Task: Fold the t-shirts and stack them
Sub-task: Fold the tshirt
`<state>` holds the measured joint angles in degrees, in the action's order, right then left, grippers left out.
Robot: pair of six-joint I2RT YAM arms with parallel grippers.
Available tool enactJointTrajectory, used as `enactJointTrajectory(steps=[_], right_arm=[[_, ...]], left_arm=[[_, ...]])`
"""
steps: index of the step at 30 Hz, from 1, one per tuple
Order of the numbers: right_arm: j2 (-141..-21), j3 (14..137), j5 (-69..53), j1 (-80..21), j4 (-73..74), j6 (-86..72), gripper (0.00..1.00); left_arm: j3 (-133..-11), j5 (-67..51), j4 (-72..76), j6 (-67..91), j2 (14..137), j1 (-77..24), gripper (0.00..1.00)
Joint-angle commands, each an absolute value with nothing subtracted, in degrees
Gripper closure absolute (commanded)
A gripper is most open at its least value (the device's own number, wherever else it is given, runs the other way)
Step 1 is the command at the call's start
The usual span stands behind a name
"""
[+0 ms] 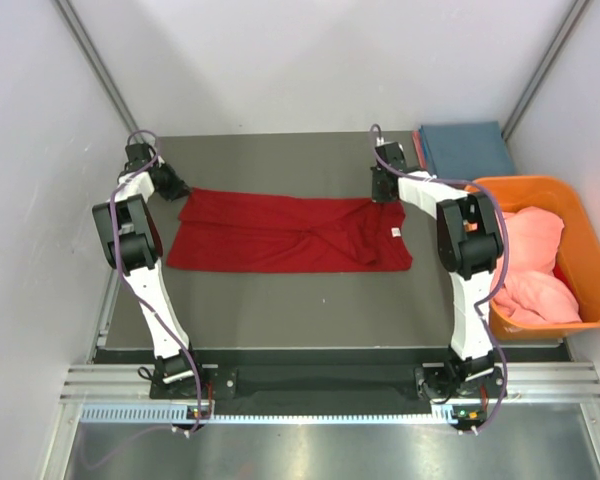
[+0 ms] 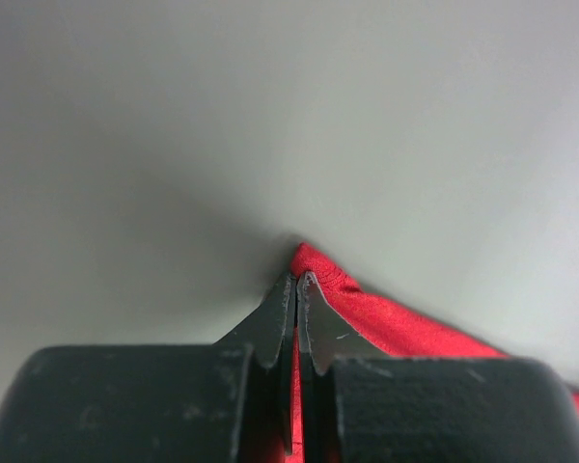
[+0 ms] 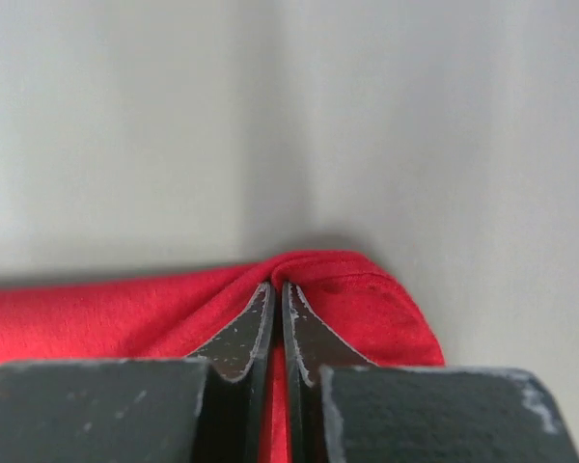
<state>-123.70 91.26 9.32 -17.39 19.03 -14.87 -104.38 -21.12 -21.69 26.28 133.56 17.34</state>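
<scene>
A deep red t-shirt (image 1: pixel 290 232) lies folded into a long band across the dark table (image 1: pixel 280 310), its small white neck label (image 1: pixel 395 232) near the right end. My left gripper (image 1: pixel 177 190) is shut on the shirt's far left corner; in the left wrist view the gripper (image 2: pixel 297 278) pinches red cloth (image 2: pixel 396 323) between its tips. At the far right corner my right gripper (image 1: pixel 380 192) is also shut on the shirt, the gripper (image 3: pixel 277 287) biting a raised fold of red fabric (image 3: pixel 96 313). A blue t-shirt (image 1: pixel 467 150) lies folded at the back right. A salmon-pink t-shirt (image 1: pixel 535 260) sits in the tub.
An orange plastic tub (image 1: pixel 592 262) stands on the table at its right edge, beside the right arm. White walls close in the table on the left, back and right. The arm bases stand on a metal rail at the near edge.
</scene>
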Motion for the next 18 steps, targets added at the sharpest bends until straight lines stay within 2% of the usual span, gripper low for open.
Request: enactJointTrajectory(steps=[1,5,14,17,18], right_arm=[[-126.29,96.23,10.28,-15.73,15.47,-16.61,1.00],[-128.93,101.68,11.16,-14.06,15.12,-17.92,1.00],[-130.34,103.70,8.97,-11.87,10.19,-17.58,1.00],[-130.52,105.81,8.18,-11.78,11.68,-16.09,0.97],[-130.26,106.17,8.00,-11.69,12.91,-15.91,0.93]], left_arm=[[-106.34,-16.53,-22.33,26.63,133.59,17.84,1.00],[-107.58,-13.46,-23.73,27.07,133.95,17.75,1.00],[-107.23,-13.27,-23.38,28.65,133.86,17.75,1.00],[-107.23,-14.32,-23.38,28.74,132.89,17.84,1.00],[-107.23,-14.59,-23.64,28.57,132.19,17.75,0.97]])
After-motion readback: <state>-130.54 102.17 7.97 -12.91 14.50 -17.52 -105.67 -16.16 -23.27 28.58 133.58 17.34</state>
